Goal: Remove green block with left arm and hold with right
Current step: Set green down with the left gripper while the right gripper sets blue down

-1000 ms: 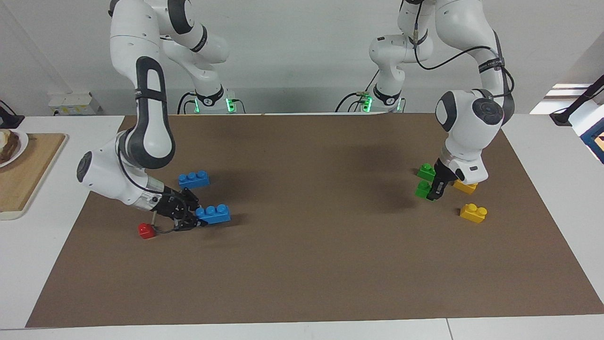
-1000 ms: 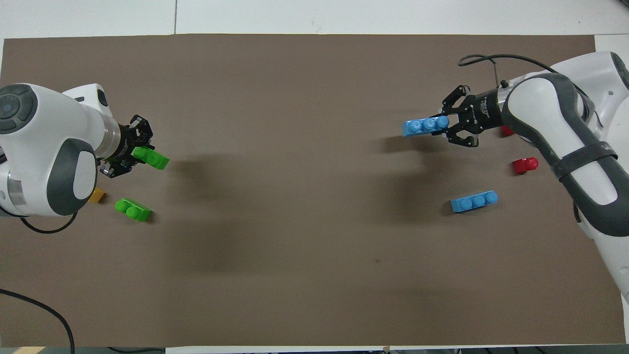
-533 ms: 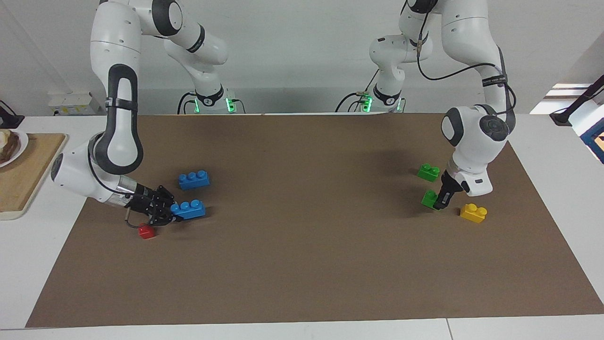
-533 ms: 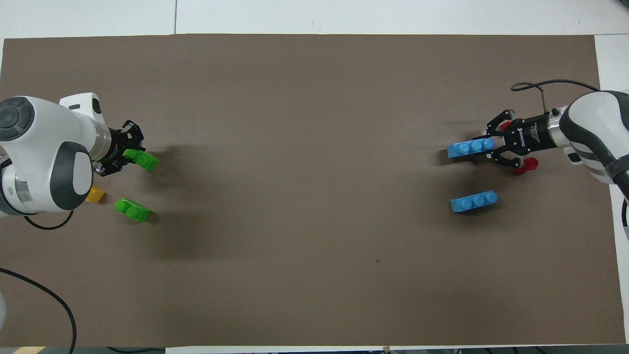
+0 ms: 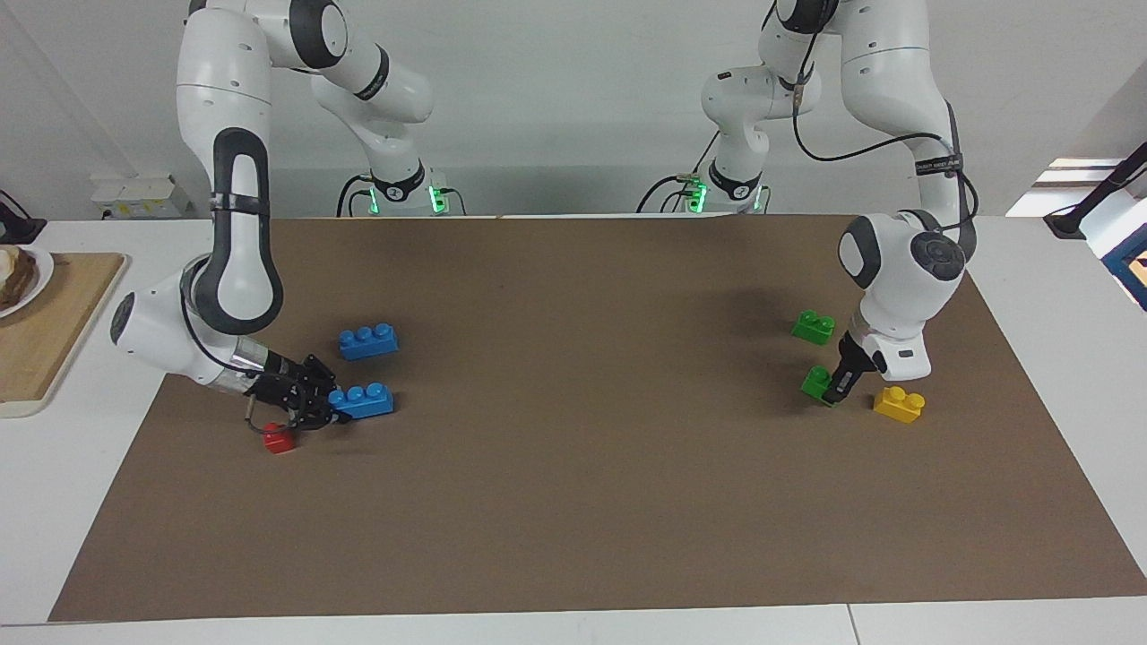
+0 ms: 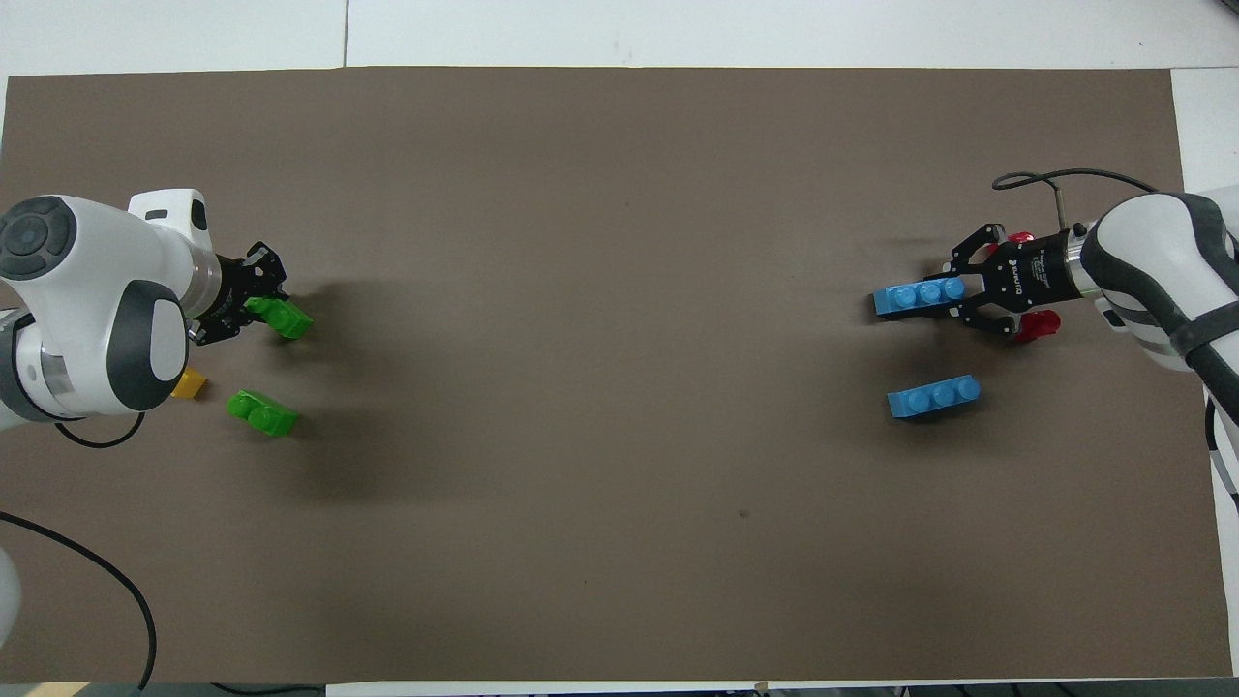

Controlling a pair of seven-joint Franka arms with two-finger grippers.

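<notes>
Overhead only, second red block (image 6: 1018, 237) visible

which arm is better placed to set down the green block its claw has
Left. Its claw is shut on the green block low at the mat. The right claw is at the other end, holding a blue block.

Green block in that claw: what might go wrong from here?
The left claw grips the green block by one end only, so it might twist or slip. A yellow brick sits beside that claw and could get bumped. The right claw holds a blue brick beside a red piece, which it could knock.
</notes>
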